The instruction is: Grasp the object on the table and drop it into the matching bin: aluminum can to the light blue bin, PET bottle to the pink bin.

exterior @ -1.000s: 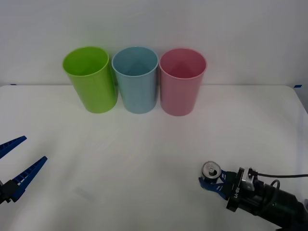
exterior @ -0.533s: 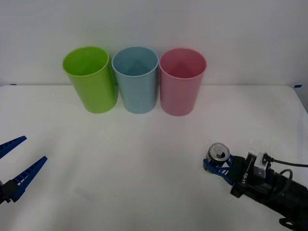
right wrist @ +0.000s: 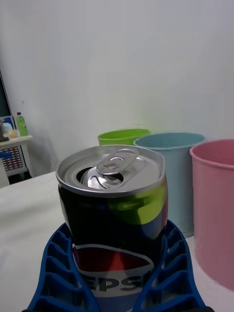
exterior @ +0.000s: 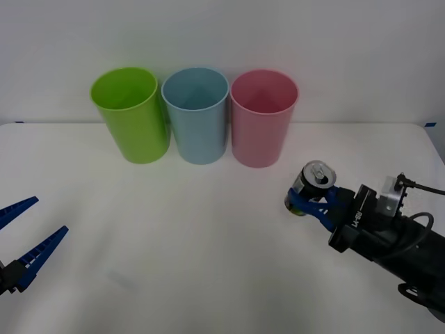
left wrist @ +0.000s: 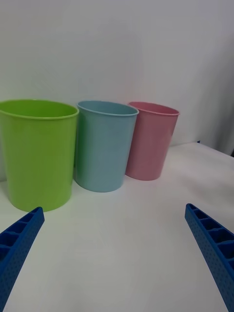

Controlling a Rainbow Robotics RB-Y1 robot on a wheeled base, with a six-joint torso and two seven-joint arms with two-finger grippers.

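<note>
Since one second ago, the right gripper [exterior: 308,200] has risen from the near right part of the table [exterior: 208,236] and moved forward, carrying the aluminum can [exterior: 311,186] with it. Its blue fingers [right wrist: 58,273] are closed around the lower body of the can, which stands upright with the silver top up and seems lifted above the table. The left gripper [exterior: 21,243] waits at the near left edge, with fingers spread wide and nothing between them. Farther away, three bins stand in one row near the wall: the lime green bin [exterior: 131,115], the light blue bin [exterior: 197,115] and the pink bin [exterior: 263,117]. From the can, the light blue bin lies forward and to the left, beyond the pink bin, which is nearer. I think the right arm must pass over or around the pink bin to reach the blue rim.
</note>
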